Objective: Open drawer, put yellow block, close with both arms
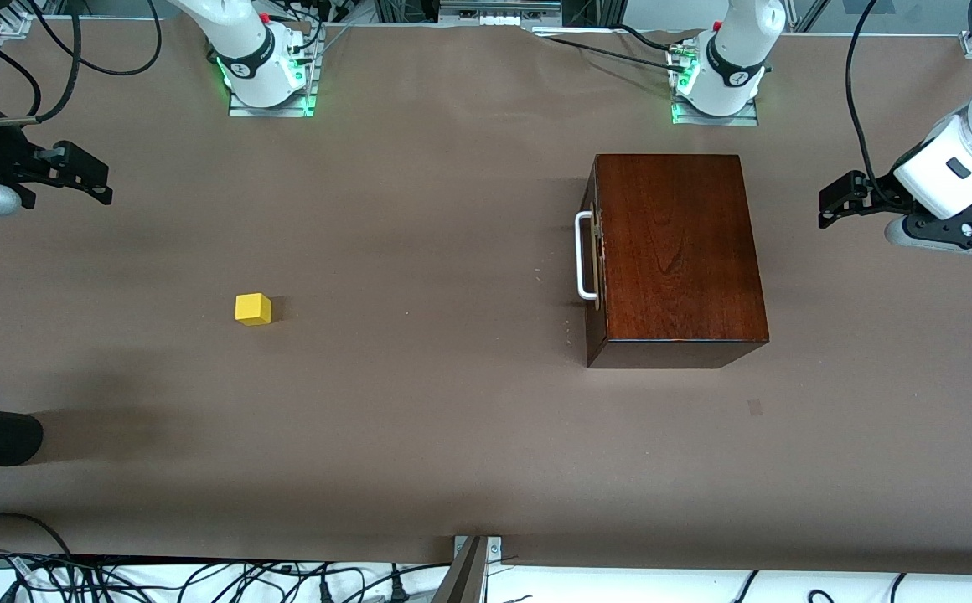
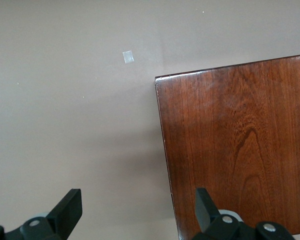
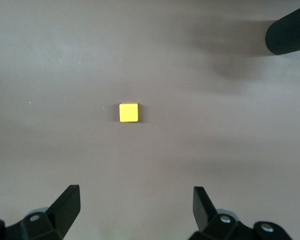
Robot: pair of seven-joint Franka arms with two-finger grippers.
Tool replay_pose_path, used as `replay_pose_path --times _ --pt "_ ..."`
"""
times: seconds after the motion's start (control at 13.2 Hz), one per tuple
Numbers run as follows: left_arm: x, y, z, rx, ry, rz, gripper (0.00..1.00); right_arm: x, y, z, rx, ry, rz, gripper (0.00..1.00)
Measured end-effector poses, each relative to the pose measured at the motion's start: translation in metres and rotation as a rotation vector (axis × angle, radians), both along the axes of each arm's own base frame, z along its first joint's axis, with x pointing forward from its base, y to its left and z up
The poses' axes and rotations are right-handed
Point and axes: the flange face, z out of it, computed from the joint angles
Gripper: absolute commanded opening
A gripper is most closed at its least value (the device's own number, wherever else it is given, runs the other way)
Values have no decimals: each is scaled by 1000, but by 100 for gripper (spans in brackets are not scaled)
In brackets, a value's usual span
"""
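Task not started, I think. Drawer (image 1: 593, 255) shut in box (image 1: 677, 251), right of frame middle. Block (image 1: 253, 308) on bench (image 1: 452, 435), left of middle. Left tool (image 1: 840, 199) at right edge, right tool (image 1: 84, 176) at left edge; both empty, fingers apart. Next I must hook handle (image 1: 584, 255), pull.

Two white robot arms with black hands

Each round base glows green, black cables hang off them, and the left gripper (image 2: 135, 212) and right gripper (image 3: 135, 210) show small silver screws.
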Motion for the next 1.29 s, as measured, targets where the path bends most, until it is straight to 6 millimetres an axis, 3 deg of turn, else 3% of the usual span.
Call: replay_pose_path --times 0.91,1.29 --pt "-2 -1 0 -3 13 -1 100 0 0 0 0 0 0 100" --pt "-11 -2 -6 2 94 -3 100 0 0 0 0 0 0 100"
